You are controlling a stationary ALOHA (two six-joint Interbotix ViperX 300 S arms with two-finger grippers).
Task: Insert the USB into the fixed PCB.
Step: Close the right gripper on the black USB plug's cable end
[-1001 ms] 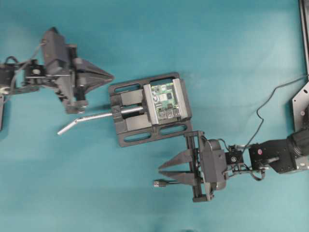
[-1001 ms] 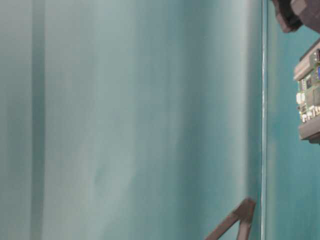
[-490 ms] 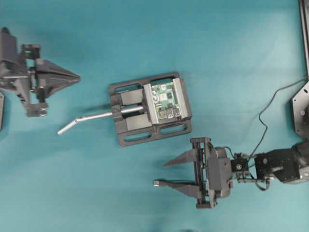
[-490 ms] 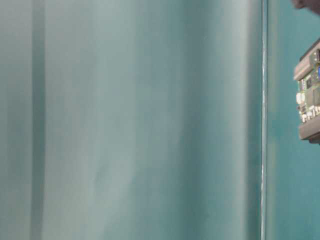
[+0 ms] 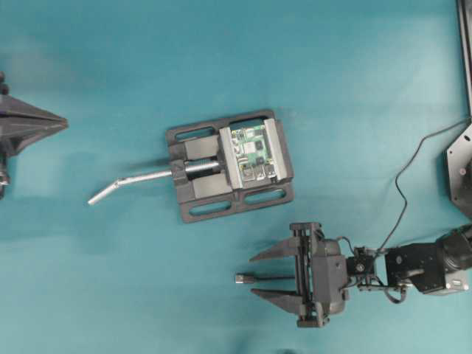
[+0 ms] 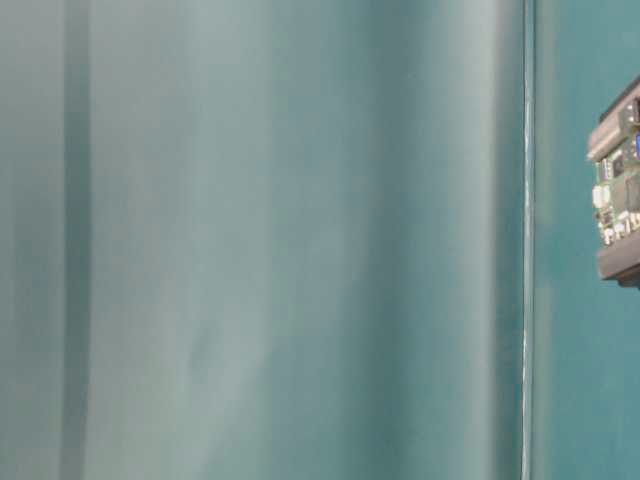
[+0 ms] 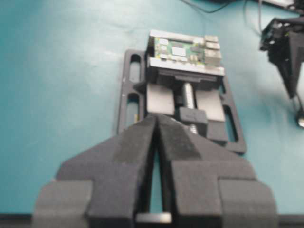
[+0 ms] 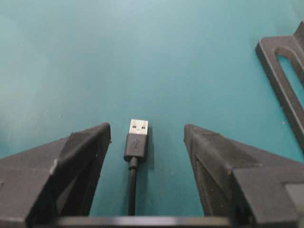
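Looking down, you have the right gripper [image 8: 147, 137] with jaws spread wide; the USB [image 8: 137, 140] lies on the teal table [image 5: 332, 74] between them, touching neither. Your left gripper [image 7: 156, 124] has its jaws pressed together, pointing toward the fixed PCB [image 5: 251, 153] clamped in the vise [image 5: 199, 184].

USB [image 8: 137, 137]: shiny metal tip, matt blk plastic body; vise [image 5: 198, 186] matt blk, handle [image 5: 133, 181] bright metal
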